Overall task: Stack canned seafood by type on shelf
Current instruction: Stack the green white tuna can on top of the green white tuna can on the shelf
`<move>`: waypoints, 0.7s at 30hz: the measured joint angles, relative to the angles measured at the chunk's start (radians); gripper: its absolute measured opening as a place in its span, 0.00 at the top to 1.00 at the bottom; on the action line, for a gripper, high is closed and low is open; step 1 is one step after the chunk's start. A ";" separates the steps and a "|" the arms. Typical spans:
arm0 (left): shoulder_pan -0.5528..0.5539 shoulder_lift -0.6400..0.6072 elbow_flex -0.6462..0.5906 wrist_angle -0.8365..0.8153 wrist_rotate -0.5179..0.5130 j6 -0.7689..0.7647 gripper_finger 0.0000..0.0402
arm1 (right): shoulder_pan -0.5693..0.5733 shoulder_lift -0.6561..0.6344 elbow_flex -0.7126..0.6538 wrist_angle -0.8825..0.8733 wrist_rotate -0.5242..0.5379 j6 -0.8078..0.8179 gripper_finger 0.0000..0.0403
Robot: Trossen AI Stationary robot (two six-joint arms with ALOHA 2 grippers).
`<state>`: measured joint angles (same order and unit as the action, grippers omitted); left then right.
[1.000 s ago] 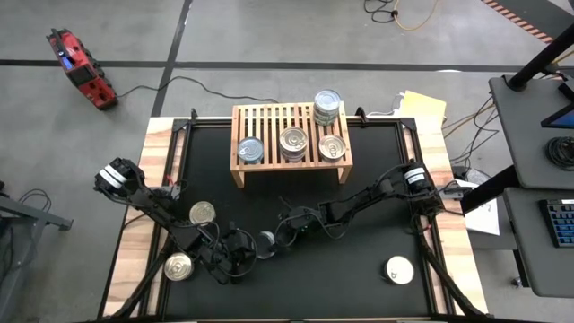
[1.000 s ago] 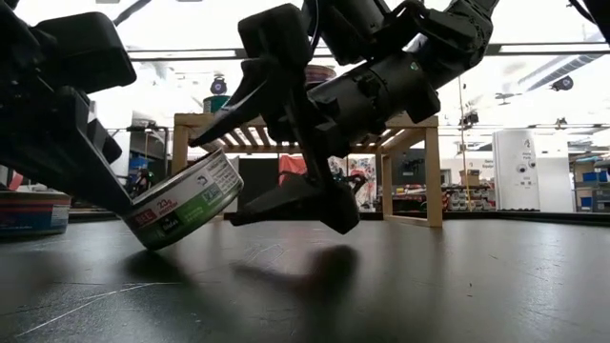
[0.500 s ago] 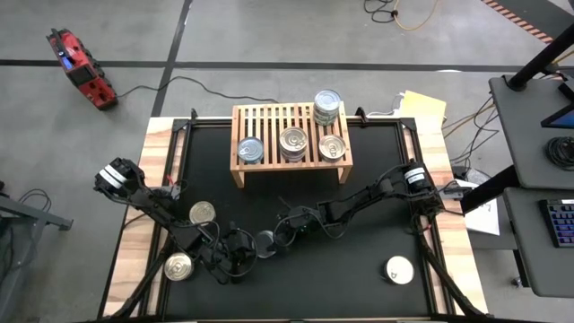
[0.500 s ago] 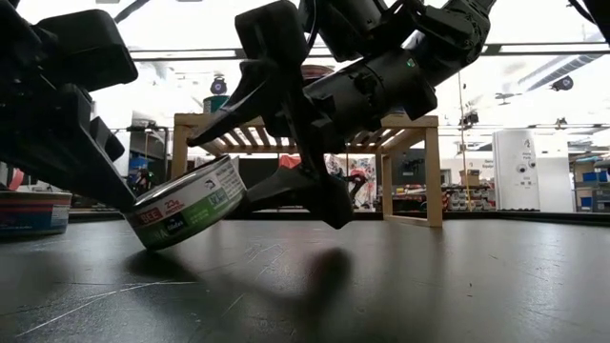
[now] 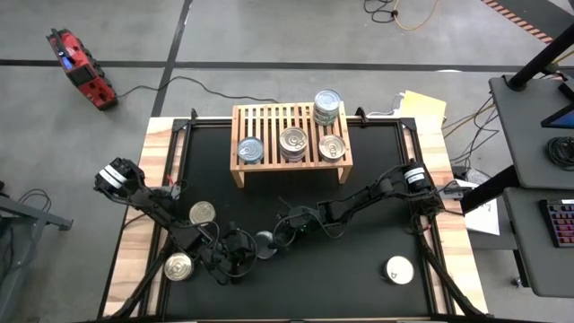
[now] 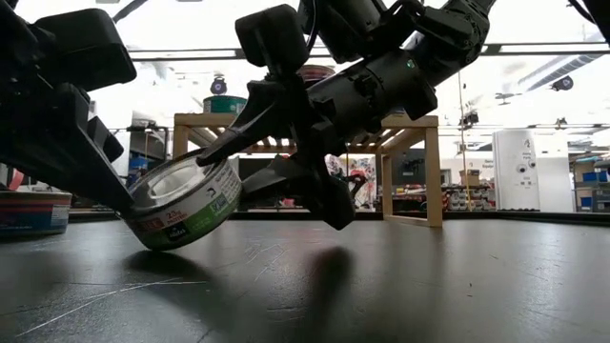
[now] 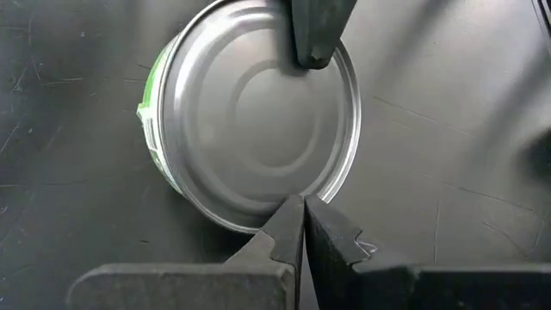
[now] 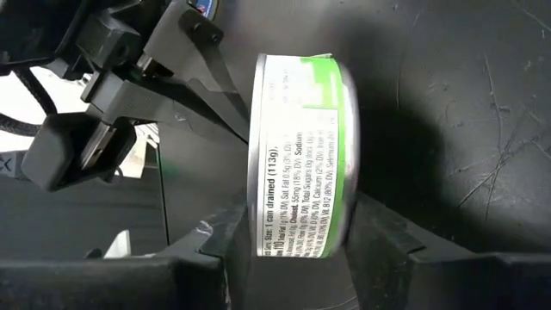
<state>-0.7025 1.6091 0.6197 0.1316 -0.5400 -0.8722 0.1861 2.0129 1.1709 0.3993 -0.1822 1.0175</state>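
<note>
A green-labelled can (image 6: 186,211) of seafood, with a silver lid (image 7: 258,112), stands tilted on the black table mat near the front middle (image 5: 265,240). My right gripper (image 6: 224,176) is shut on it. My left gripper (image 7: 301,211) is shut and has its tips at the can's rim. The light-wood shelf (image 5: 269,121) stands at the far middle. On its slats sit two single cans (image 5: 250,150) and two stacks of cans (image 5: 327,106). My left gripper touches the lid's rim (image 7: 295,200) with its shut fingertips, at the can's low side, slanting down from the table's left. My right gripper pinches the can across its height. One finger (image 6: 233,133) lies on the lid and the other (image 6: 286,191) under the bottom face. The fingers come slanting down from the right. The can is tilted, with its low edge (image 6: 157,240) on the mat.
Loose cans lie at the left (image 5: 202,213), at the near left (image 5: 178,266) and at the near right (image 5: 400,269). Bare mat lies between the shelf and the arms.
My right gripper has closed its fingers onto the can, the upper finger coming down on the lid. The can has tipped a little, so its lid now faces the low camera. My left gripper has stayed at the rim.
</note>
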 joint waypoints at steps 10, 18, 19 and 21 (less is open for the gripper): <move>0.000 -0.005 0.014 -0.011 0.000 -0.067 1.00 | -0.010 -0.010 0.000 -0.015 -0.004 -0.034 0.65; 0.000 -0.032 0.101 -0.183 0.001 -0.079 0.91 | -0.010 -0.106 -0.001 -0.215 0.002 -0.086 0.65; 0.000 -0.035 0.119 -0.232 0.001 -0.080 0.91 | -0.010 -0.119 0.000 -0.236 0.003 -0.092 0.65; 0.000 -0.036 0.162 -0.316 -0.001 -0.074 0.89 | -0.010 -0.149 0.000 -0.272 0.003 -0.100 0.65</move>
<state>-0.7029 1.5734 0.7818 -0.1849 -0.5406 -0.9461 0.1761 1.8636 1.1706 0.1278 -0.1791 0.9171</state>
